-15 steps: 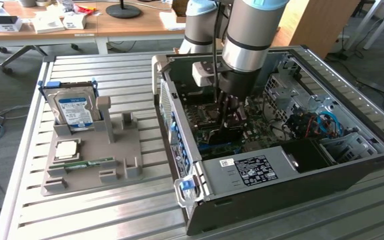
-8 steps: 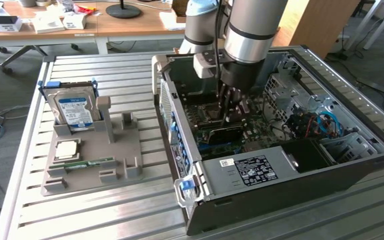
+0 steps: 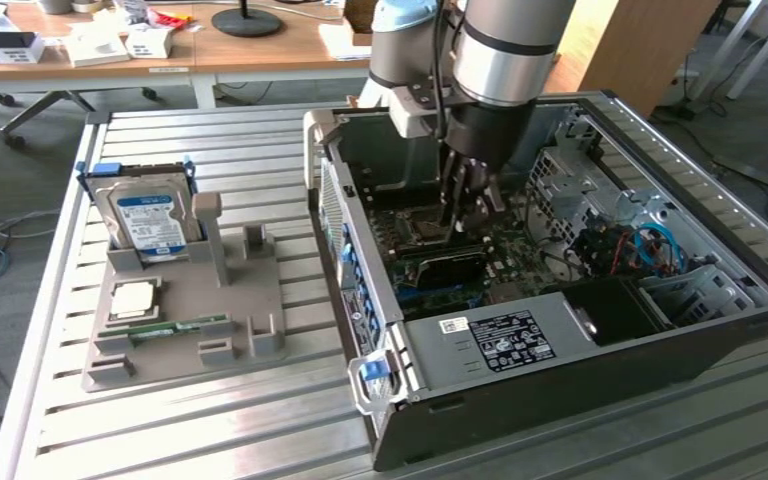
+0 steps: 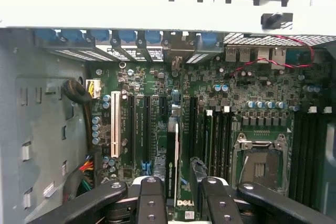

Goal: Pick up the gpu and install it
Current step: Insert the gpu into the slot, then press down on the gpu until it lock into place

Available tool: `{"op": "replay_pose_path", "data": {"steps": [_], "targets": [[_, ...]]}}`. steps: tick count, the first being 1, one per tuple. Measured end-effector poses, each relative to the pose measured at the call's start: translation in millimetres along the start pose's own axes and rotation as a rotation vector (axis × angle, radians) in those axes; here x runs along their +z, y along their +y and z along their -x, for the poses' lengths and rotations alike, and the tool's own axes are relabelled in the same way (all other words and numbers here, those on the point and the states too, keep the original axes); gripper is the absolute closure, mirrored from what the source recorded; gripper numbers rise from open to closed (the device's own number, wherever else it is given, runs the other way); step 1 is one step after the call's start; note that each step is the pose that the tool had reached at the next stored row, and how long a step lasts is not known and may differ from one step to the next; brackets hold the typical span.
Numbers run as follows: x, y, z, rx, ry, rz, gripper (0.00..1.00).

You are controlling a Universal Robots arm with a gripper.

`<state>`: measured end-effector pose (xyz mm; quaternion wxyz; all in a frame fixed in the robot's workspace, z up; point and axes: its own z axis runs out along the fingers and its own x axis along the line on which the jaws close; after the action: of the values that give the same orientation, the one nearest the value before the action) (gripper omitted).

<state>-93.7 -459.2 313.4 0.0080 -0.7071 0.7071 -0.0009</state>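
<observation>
Pincer (image 4: 178, 195): lowered inside the open computer case (image 3: 704, 340), fingers (image 4: 151, 203) set part-way apart, around the upright gpu.
Gpu (image 4: 172, 166): thin card seen edge-on between the fingers, standing over the motherboard (image 4: 236, 114) slots.
Case: by the worktop (image 3: 197, 420) middle.

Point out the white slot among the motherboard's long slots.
The slot beside the blue capacitors, nearest the case's grey wall. It alone is white; the other long slots are dark.
</observation>
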Motion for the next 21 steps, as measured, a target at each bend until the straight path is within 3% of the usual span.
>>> {"op": "replay_pose_path", "data": {"steps": [7, 21], "targets": [[-9.4, -0.1, 0.2, 0.0, 0.0, -0.0002, 0.67], [-9.8, -0.1, 0.2, 0.0, 0.0, -0.0001, 0.67]]}}
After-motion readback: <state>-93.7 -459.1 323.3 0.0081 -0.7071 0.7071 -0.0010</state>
